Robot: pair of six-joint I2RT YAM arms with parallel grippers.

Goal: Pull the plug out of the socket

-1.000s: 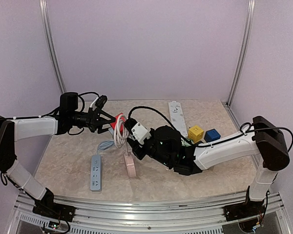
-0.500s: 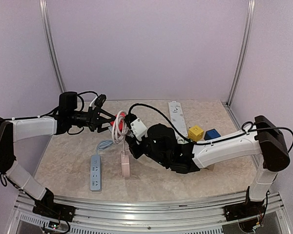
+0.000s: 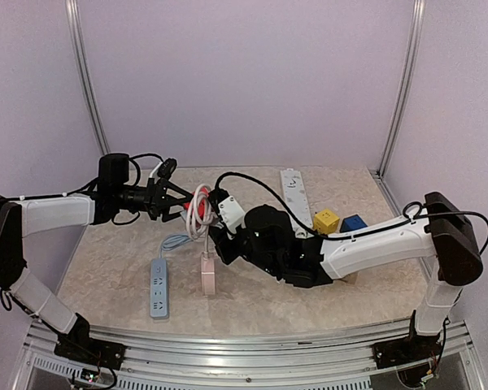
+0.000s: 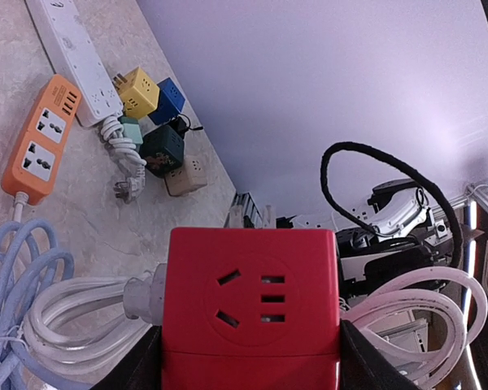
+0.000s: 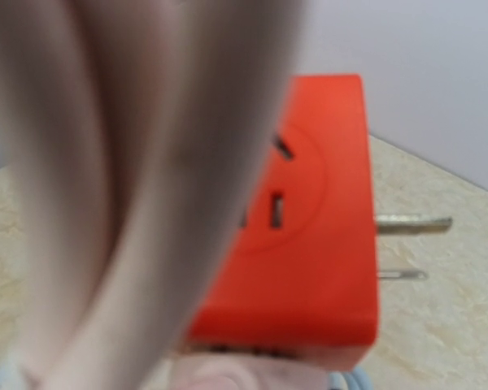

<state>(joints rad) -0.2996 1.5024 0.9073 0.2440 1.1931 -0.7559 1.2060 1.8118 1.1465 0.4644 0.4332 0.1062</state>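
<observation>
Left gripper is clamped on the rigid red plastic cube socket, held above the beige marbled table. The white moulded plug sits in the cube's side face, trailing a coiled pale cable. Right gripper is at the coil; it is partly open. The plug is judged light, hard and smooth, so grasp its body, not the limp cable.

The left arm and right arm look alike: smooth white tubular links set between bulky matte-black joint housings. Each rises from a black base. A thin black cable loops from a white boxy block at the right wrist. The left tool is black, with dark fingers.
</observation>
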